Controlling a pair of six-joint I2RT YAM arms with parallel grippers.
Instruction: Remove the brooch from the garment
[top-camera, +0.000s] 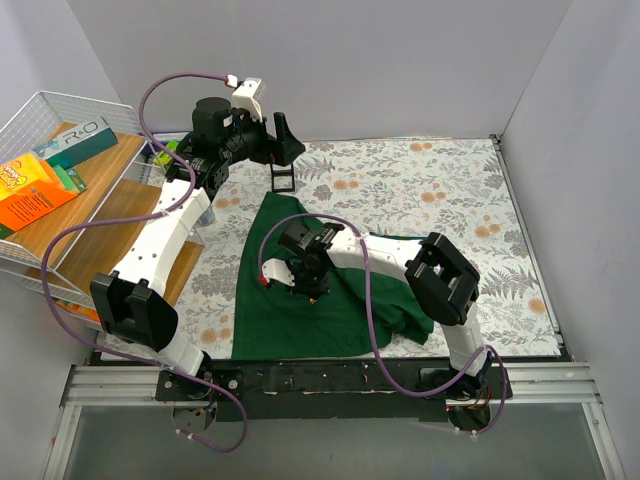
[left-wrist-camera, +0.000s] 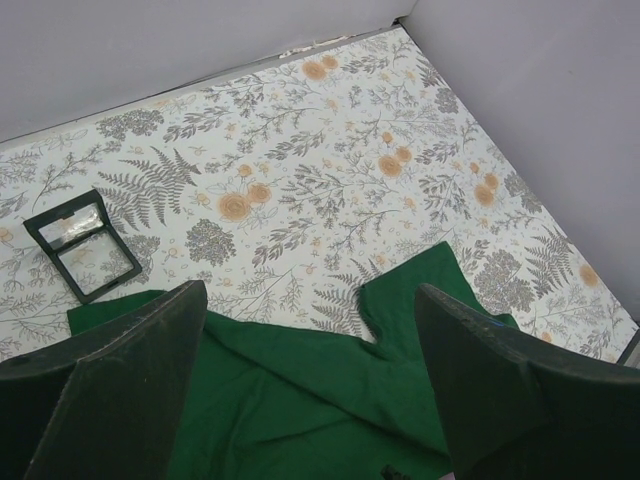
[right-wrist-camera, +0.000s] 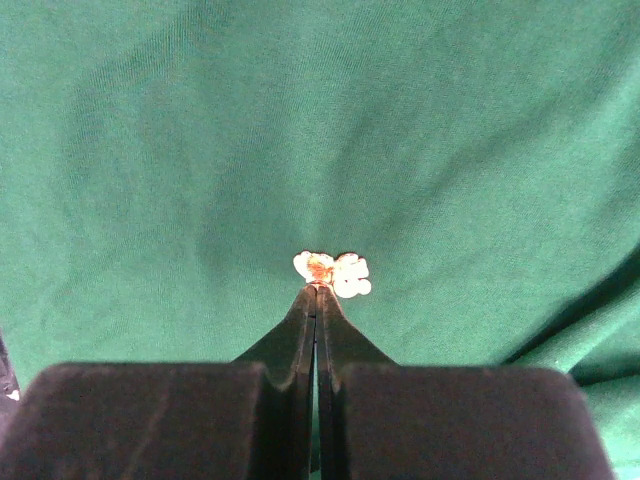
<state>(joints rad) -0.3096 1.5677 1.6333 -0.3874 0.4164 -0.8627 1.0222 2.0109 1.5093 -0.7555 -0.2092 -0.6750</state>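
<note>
text: "R·O", partly legible | on: white-and-teal box (top-camera: 88, 133) | orange packet (top-camera: 35, 190): print illegible

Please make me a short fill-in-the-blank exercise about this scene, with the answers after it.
1. The brooch sits on a garment of ____ colour.
2. The right gripper has its fingers ____ at the brooch's edge.
3. The left gripper is ____ and holds nothing.
Missing words: green; shut; open.

The garment (top-camera: 300, 325) is dark green, the brooch (right-wrist-camera: 332, 271) white and gold, the tablecloth (top-camera: 420, 190) grey-orange floral.
</note>
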